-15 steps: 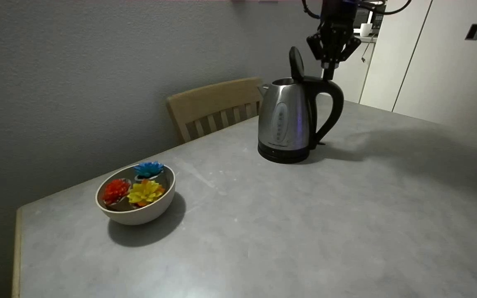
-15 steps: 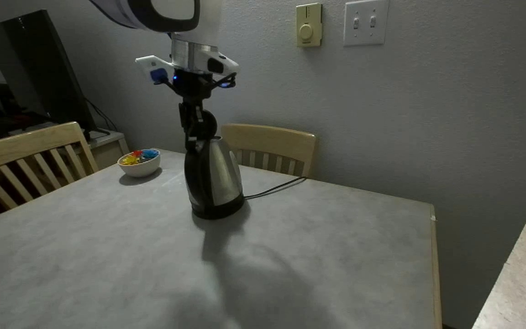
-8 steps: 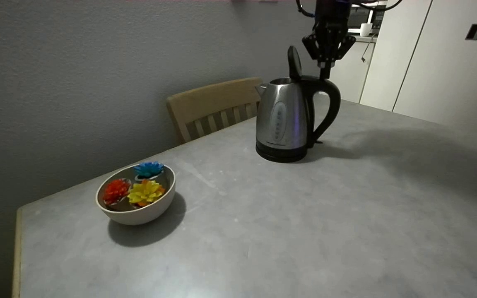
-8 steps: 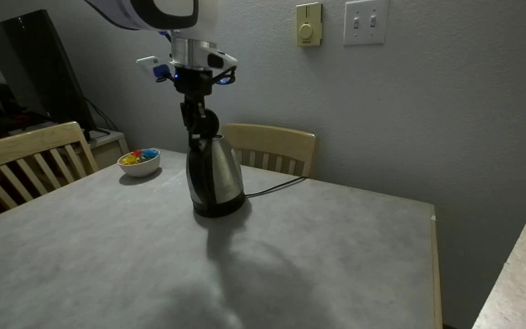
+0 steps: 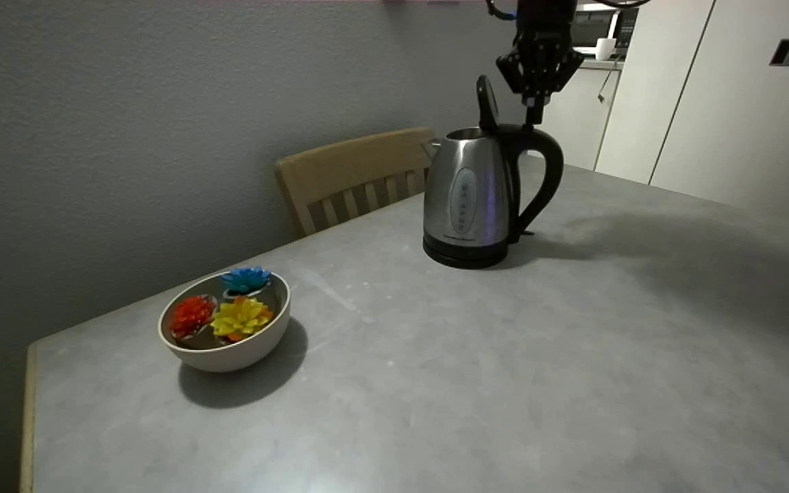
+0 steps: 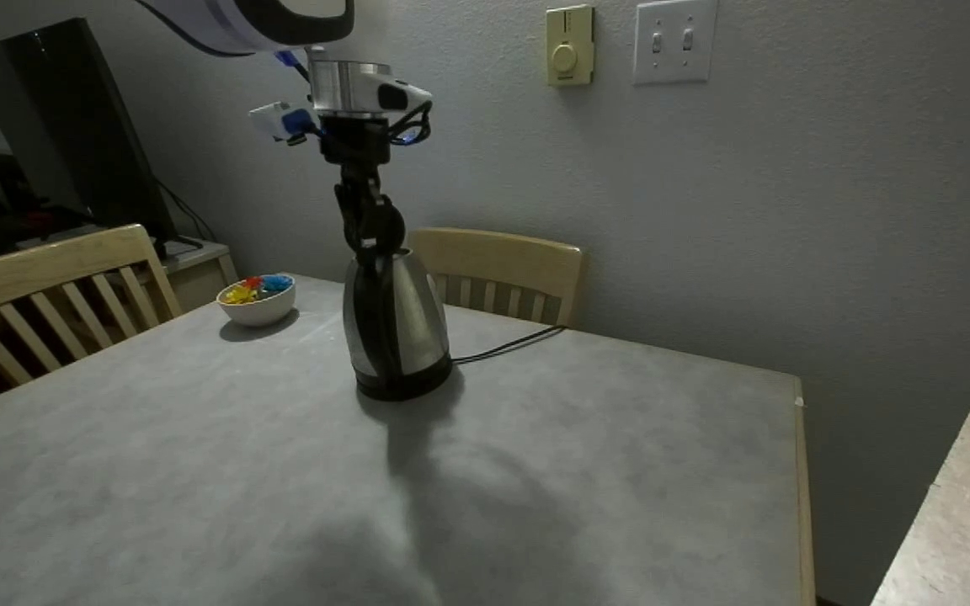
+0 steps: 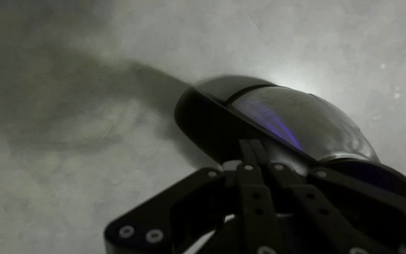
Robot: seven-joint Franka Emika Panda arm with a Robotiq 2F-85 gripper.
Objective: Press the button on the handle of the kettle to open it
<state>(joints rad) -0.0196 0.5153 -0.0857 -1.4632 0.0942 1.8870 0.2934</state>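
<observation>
Brushed-steel kettle [image 5: 466, 198] upright on the grey table [image 5: 394, 411], black lid [image 5: 487, 103] raised.
The gripper [image 7: 250, 141] is clenched with nothing held, reaching down to, or just above, the top of the handle [image 5: 554, 168]; contact can't be told, nor can the button be made out. Smooth steel would probably be slippery and, if little filled, light enough to skid or tip under a hard push; the handle, likely stiff plastic, seems the best place to take hold.

The arm [image 6: 214, 27] is white, its collar [image 6: 349, 87] silver, its hand [image 7: 251, 142] black.
</observation>
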